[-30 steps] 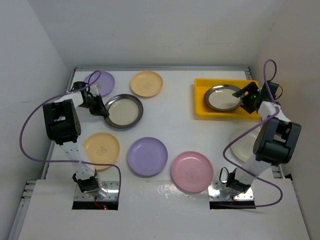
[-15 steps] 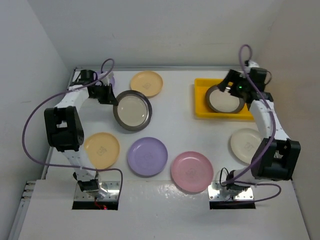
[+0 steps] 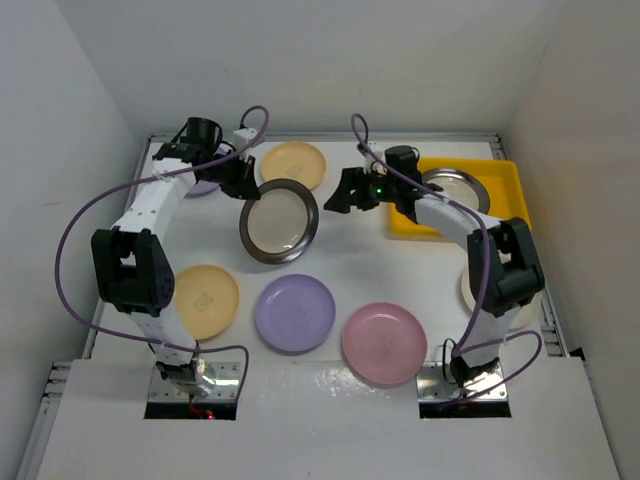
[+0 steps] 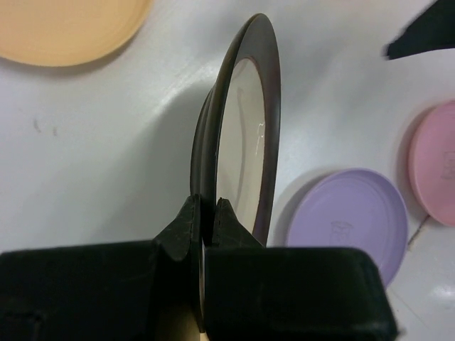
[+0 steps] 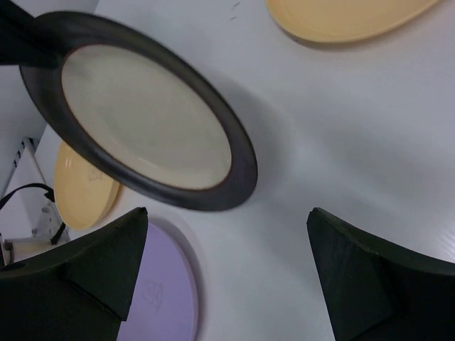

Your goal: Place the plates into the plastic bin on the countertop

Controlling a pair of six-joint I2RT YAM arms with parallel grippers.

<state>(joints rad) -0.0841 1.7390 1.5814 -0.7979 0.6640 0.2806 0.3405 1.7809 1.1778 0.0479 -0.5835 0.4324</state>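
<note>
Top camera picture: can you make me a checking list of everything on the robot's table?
Surface: countertop, white and glossy.
Job's things: bin plate lies in the yellow bin; held plate is off the countertop, tilted; far orange plate, near orange plate, lavender plate and pink plate lie flat outside the bin; second lavender plate mostly hidden behind the left arm.
Clutter: nothing seen.
Grippers: left gripper shut on the held plate's rim; right gripper open, empty, near that plate, not touching.
Cables: left purple cable and right purple cable loop from the arms.
Surroundings: white walls.
</note>
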